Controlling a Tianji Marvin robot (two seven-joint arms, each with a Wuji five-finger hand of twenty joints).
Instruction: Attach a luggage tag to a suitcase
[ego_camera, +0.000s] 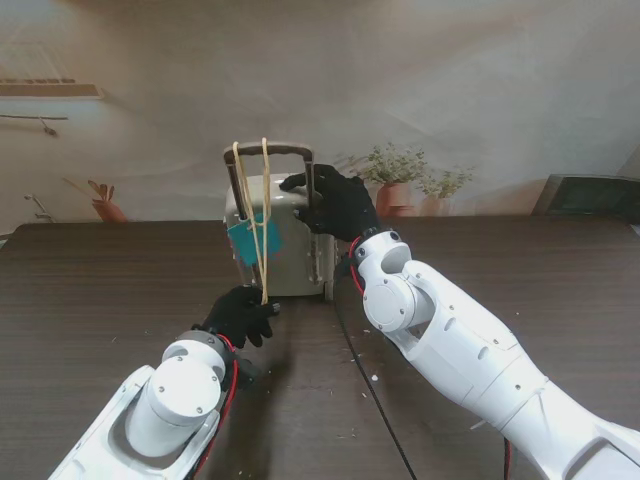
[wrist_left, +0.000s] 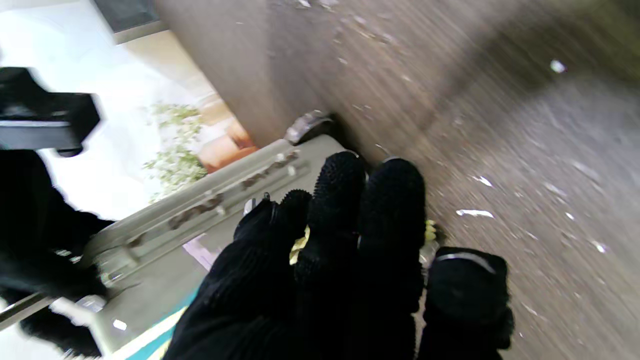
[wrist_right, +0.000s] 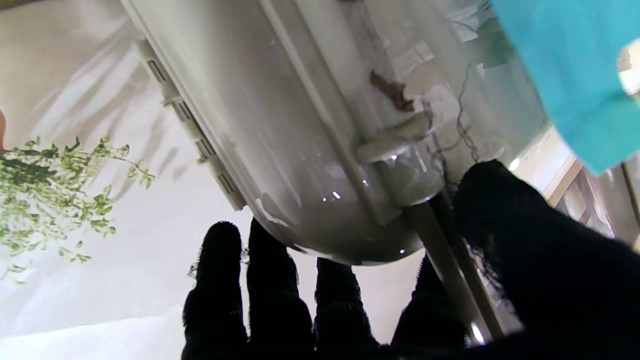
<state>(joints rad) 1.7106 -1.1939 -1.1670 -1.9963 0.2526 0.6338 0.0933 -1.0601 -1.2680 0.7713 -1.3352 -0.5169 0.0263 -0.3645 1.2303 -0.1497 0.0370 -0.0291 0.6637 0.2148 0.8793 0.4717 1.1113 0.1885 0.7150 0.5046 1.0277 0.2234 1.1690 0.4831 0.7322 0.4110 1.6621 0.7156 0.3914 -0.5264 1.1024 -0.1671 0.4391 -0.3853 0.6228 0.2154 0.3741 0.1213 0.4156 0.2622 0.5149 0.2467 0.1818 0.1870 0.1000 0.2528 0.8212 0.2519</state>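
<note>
Suitcase (ego_camera: 285, 240), one only, is standing upright at the middle of the desk (ego_camera: 100, 290). One teal tag (ego_camera: 245, 240) is hanging against its near face, at ten o'clock from centre. One yellow cord (ego_camera: 264, 220) is looping over the raised handle (ego_camera: 270, 150) and running toward six o'clock into the left hand (ego_camera: 240, 315), which is pinching it closed. The right hand (ego_camera: 335, 200) is curling over the suitcase's top at two o'clock, steadying it. Judging from this, pulling the cord gently and straight would be tightening the loop without tipping the suitcase.
</note>
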